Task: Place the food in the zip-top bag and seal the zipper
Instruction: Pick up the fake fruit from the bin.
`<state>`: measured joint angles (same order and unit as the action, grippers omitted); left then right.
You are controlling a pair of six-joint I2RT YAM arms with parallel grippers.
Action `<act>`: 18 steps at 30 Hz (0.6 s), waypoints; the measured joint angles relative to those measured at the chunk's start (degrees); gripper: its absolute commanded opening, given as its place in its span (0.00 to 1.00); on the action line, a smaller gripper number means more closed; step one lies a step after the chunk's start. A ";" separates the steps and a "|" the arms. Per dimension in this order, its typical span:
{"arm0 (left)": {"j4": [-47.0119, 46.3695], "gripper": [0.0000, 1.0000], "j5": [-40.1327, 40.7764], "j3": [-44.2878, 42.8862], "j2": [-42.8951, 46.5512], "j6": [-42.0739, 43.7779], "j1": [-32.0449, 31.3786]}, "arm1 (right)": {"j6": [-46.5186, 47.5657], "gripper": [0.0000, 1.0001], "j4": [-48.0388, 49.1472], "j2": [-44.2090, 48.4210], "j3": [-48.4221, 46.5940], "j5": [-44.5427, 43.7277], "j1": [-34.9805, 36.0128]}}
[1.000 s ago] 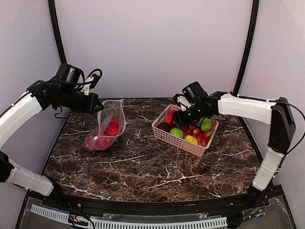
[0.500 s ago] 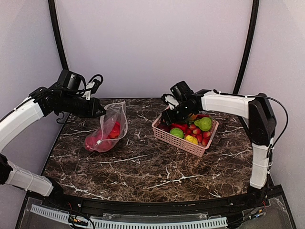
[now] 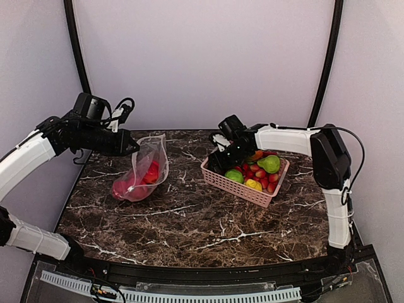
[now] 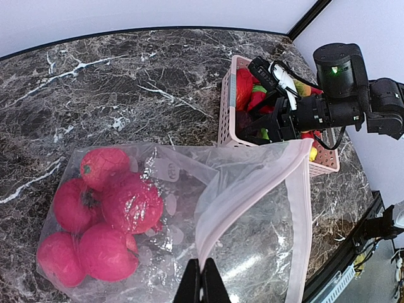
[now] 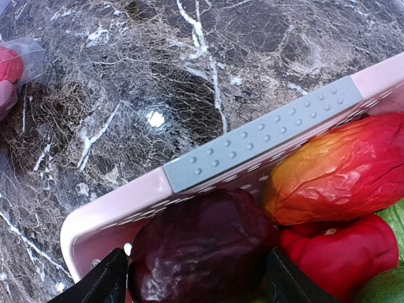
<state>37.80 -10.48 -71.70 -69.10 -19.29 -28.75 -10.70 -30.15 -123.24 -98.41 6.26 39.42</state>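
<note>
Bag pinched, basket fruit straddled
The left tool (image 4: 202, 285) pinches the zip-top bag (image 4: 252, 214) at its mouth edge; red food (image 4: 107, 214) lies bagged beneath it. The right tool (image 3: 222, 156), jaws spread, straddles a dark fruit (image 5: 202, 252) in the basket (image 5: 107, 211).

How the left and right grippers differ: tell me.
The left gripper is shut, pinching the zip-top bag at its zipper; the right gripper is open. The left holds the bag's mouth up; the right reaches into the basket, over a dark purple fruit. Both work above the table.
</note>
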 measured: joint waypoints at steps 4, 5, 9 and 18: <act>0.02 0.01 0.07 0.20 0.55 0.00 0.00 | -0.63 0.66 0.00 -0.20 -0.11 0.35 0.00; 0.02 0.01 0.09 0.24 0.68 0.00 0.00 | -0.94 0.63 0.02 -0.26 -0.11 0.37 0.00; 0.02 0.01 0.33 0.37 1.25 0.00 0.00 | -1.92 0.56 0.63 -0.28 -0.11 0.28 0.00; 0.04 0.01 0.55 0.61 2.62 -0.02 0.00 | -3.21 0.50 1.01 2.01 0.22 -0.35 0.02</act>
<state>37.85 -9.93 -71.09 -66.48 -19.31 -28.75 -13.91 -29.15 -121.23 -98.19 5.91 39.44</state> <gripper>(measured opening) 0.010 0.508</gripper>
